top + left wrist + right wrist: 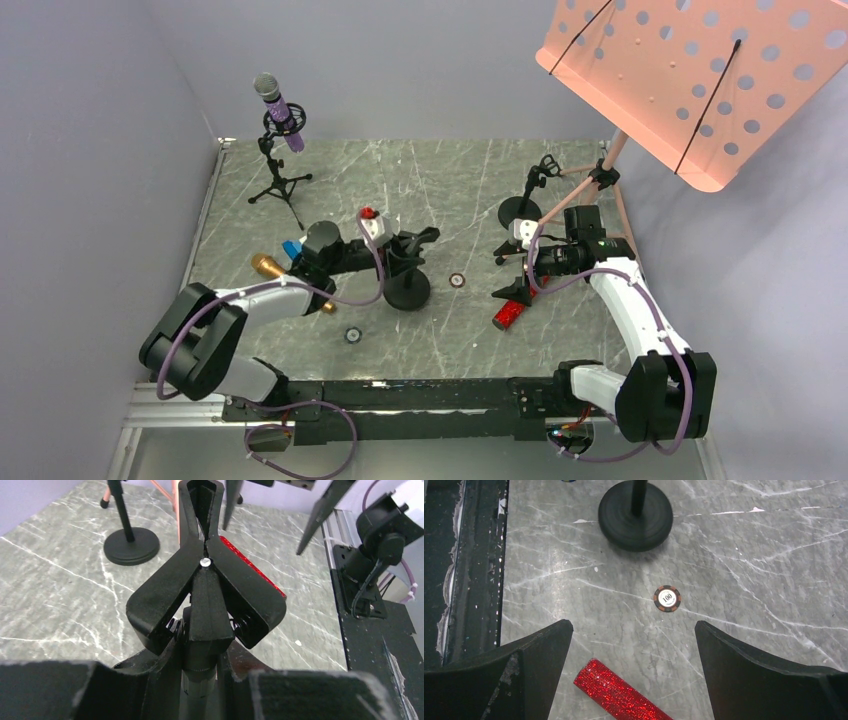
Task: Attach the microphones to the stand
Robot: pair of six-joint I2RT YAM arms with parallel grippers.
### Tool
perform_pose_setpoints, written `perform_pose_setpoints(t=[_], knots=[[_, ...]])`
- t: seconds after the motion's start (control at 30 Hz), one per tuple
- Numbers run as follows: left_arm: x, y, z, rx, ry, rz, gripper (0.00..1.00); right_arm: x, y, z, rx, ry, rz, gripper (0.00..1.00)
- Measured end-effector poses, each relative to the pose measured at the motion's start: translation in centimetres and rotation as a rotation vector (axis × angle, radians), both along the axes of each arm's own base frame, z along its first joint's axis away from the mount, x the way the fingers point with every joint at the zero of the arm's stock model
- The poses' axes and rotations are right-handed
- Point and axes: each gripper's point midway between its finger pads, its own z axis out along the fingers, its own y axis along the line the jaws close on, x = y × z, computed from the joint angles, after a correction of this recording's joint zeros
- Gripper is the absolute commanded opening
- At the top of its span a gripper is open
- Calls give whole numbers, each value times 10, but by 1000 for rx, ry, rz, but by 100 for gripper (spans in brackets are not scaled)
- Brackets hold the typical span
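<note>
three mics, three stands, one pair made: the purple mic (281, 112) sits in the tripod (280, 185) at upper left. the left gripper (200, 680) is pinched on the clip (205, 595) of the centre stand (408, 292), likely to steady it (the gold mic (268, 266) lies beside that arm). the right gripper (631, 627) hangs spread wide over the red mic (616, 695), ready to pick it; the third stand (520, 210) is right of centre.

This is a robotics lab test cell. The left arm (250, 300) and right arm (632, 305) are bolted to a dark rail (420, 392) at the edge of a marble-patterned table (470, 180), which is boxed in by plain grey walls (400, 60). The only furnishings are props: three microphone stands (408, 292), a pink music stand (662, 108) and a poker chip (667, 598).
</note>
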Motion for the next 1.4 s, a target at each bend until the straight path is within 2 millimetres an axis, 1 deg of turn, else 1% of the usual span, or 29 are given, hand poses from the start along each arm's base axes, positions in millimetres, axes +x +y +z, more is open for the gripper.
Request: perform_pose_setpoints(t=[0.17,0.23,0.3,0.33,0.37,0.4,0.43,0.5,0.6,0.73,0.8,0.87,0.9,1.13,1.23,1.4], knots=[[-26,-2,-19,15,-15,-13,0,0,0,-2,-1,10,0,100],[-30,0,-28,18,-6,0,0,1,0,-3,-1,14,0,100],[-31,3,-28,0,-16,21,4,1,0,-4,-1,17,0,100],[-30,3,-28,-5,-17,31,11,1,0,-4,-1,20,0,100],[-30,3,-29,-11,-23,41,21,1,0,-5,-1,22,0,100],[-29,3,-28,-18,-27,52,32,1,0,-5,-1,24,0,100],[-29,2,-28,-23,-32,55,41,1,0,-5,-1,25,0,100],[-30,2,-27,-34,-45,70,54,1,0,-6,-2,26,0,100],[-31,3,-27,-48,-56,93,66,1,0,-6,-2,26,-1,100],[-31,8,-30,-50,-49,127,79,1,0,-6,-2,26,0,100],[-32,12,-26,-56,-56,148,91,1,0,-6,-2,26,0,100],[-32,18,-20,-66,-69,176,97,1,0,-6,-2,26,0,100],[-32,21,-18,-70,-69,191,99,1,0,-6,-2,26,-1,100],[-42,53,-12,-88,-34,327,99,1,0,-6,-4,27,-2,100],[-47,66,-13,-84,7,375,99,2,-1,-7,-9,26,-6,100],[-53,86,-8,-79,92,465,99,5,-5,-7,-9,27,-23,100]])
